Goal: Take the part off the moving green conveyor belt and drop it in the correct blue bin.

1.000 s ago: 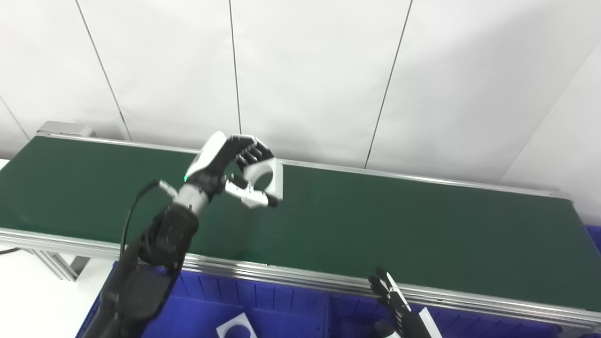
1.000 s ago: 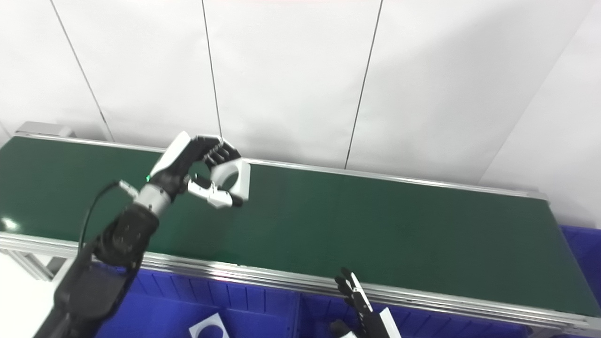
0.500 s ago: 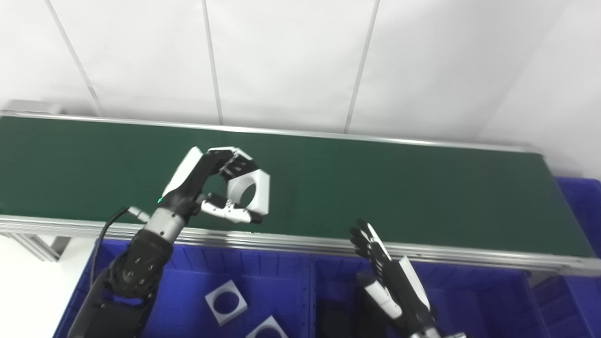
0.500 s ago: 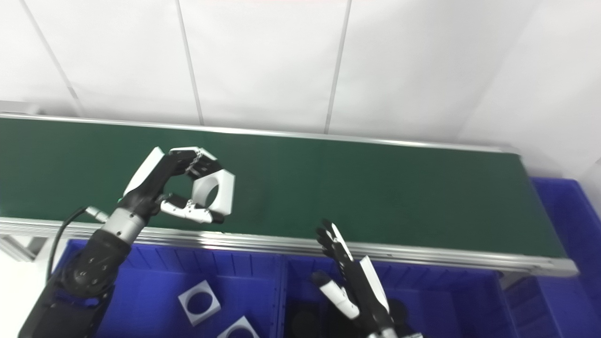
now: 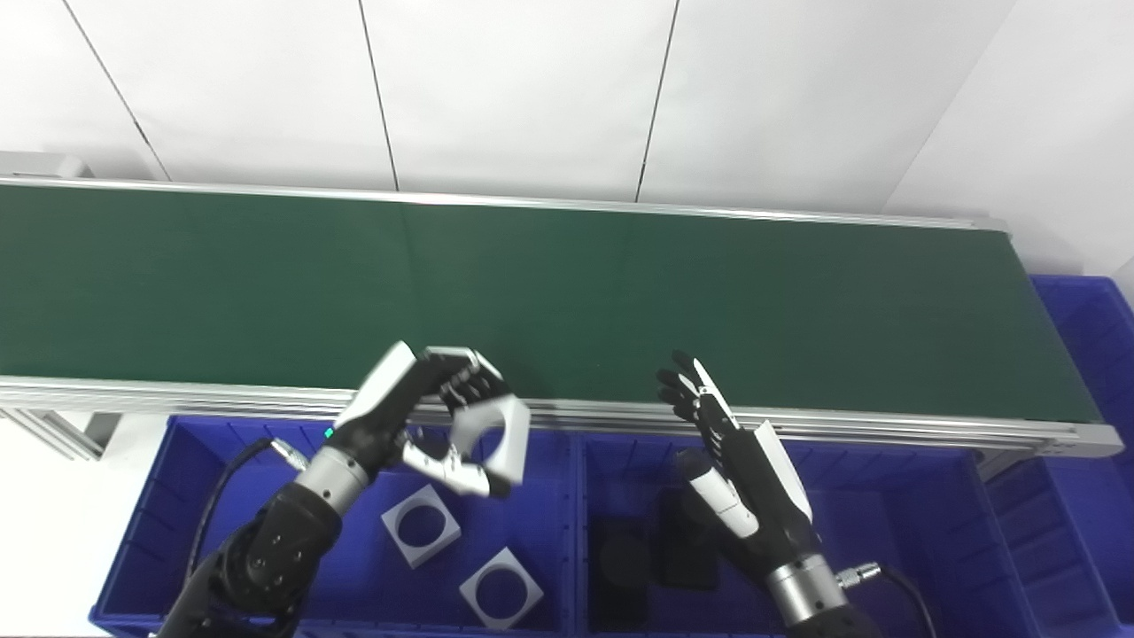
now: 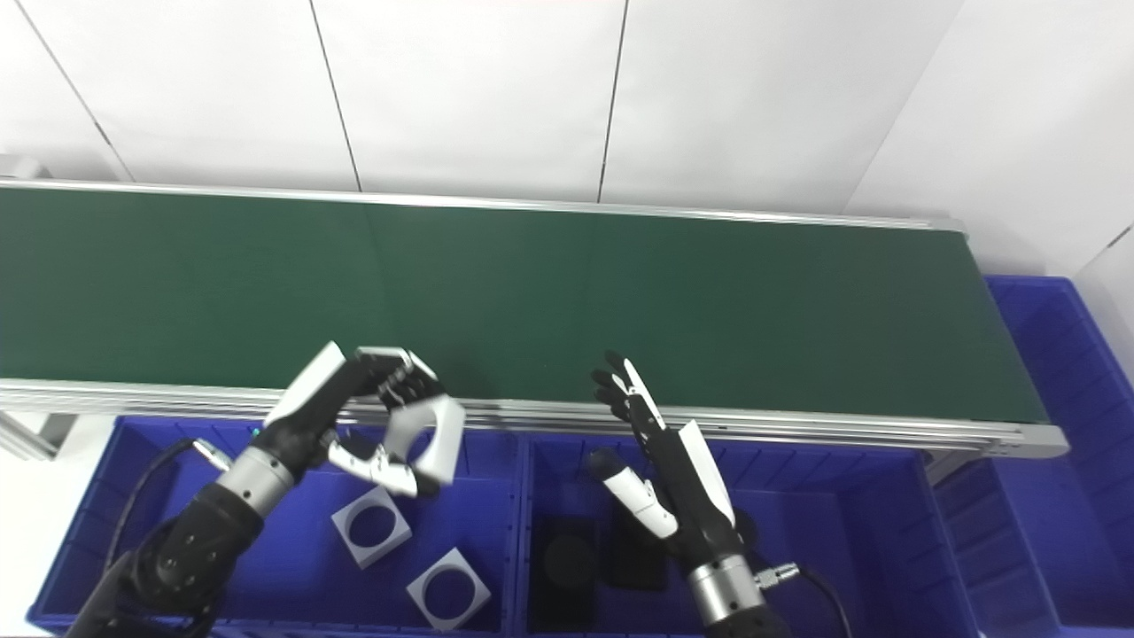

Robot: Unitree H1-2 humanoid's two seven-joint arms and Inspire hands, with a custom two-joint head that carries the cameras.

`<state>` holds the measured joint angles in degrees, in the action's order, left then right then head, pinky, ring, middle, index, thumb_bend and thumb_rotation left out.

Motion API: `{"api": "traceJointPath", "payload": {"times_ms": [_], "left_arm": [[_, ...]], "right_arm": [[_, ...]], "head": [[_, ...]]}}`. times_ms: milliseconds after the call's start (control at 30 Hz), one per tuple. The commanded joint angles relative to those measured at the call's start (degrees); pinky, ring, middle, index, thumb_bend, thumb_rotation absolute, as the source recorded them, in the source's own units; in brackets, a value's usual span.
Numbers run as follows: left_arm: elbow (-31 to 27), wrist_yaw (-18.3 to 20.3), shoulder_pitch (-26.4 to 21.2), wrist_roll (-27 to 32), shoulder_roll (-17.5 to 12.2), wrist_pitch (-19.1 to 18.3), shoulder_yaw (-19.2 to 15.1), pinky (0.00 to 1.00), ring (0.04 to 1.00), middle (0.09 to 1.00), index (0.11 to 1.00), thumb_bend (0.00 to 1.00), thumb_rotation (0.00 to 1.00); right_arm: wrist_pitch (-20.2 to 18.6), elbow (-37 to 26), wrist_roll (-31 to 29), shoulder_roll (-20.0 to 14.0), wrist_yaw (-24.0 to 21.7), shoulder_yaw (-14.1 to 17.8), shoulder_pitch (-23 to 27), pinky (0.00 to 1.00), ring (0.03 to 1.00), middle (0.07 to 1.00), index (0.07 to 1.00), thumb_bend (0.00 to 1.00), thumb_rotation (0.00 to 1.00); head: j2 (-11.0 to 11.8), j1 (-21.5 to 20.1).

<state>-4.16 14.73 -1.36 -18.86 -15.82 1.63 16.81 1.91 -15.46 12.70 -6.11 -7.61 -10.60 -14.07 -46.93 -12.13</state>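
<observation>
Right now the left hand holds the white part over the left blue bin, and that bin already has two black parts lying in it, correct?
Not quite. The left hand does hold the white part over the left blue bin, but the two parts lying there are white, as the left eye view shows.

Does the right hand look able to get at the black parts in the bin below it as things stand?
Probably yes: the right hand is open and hovers over the black parts, nothing between.

Count: 3 white square parts with round holes, one point(image 5: 496, 434) between the left hand's fingers point(image 5: 469, 385), two point(image 5: 422, 525) point(image 5: 500, 587) below them. 3 blue bins point(image 5: 159, 496) point(image 5: 895, 478) point(image 5: 1099, 337). 3 black parts point(image 5: 620, 567) point(image 5: 687, 545).
</observation>
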Motion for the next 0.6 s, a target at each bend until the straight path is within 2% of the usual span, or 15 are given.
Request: {"api": "traceJointPath", "payload": {"times_ms": [0,67,233,367,567], "left_arm": [[-1.1,1.2,-0.6,-1.3,-1.3,-1.1,0.3,0.42,0.464,0.473,0.500,0.51,0.00],[-1.0,2.8,-0.7,-2.4,-1.7,-3.3,1.2,0.38,0.404,0.477,0.527,0.50,0.00],[-1.7,5.0,-0.8,-5.0,-1.9,-8.0,2.6,0.41,0.401,0.496,0.525,0.50,0.00],[-2.6,7.3,-1.1,-8.5,-2.2,-13.6,4.2,0.41,0.391,0.476,0.533,0.50,0.00],[-3.7,11.4,-2.3,-12.5,-3.2,-20.2,6.5,0.51,0.437,0.521,0.498,0.50,0.00]], "right_arm": [[-0.3,-2.2,-0.3,0.0,0.3,0.3,0.0,0.91,0.893,0.913,0.984,0.71,0.96],[-0.6,-2.8,0.1,-0.1,0.2,0.3,-0.2,0.90,0.890,0.913,0.984,0.70,0.97],[-1.2,-3.8,0.4,0.1,0.2,0.3,-0.8,0.90,0.887,0.914,0.979,0.69,0.97],[-1.1,-4.1,0.5,0.1,0.3,0.4,-1.1,0.91,0.886,0.916,0.978,0.70,0.98],[-1.1,-4.7,-0.2,0.0,0.2,0.6,-1.7,0.89,0.891,0.910,0.975,0.69,0.96]], "head": [[0.0,0.1],[0.0,0.2],[-0.3,0.4],[-0.2,2.0],[0.5,2.4]]}}
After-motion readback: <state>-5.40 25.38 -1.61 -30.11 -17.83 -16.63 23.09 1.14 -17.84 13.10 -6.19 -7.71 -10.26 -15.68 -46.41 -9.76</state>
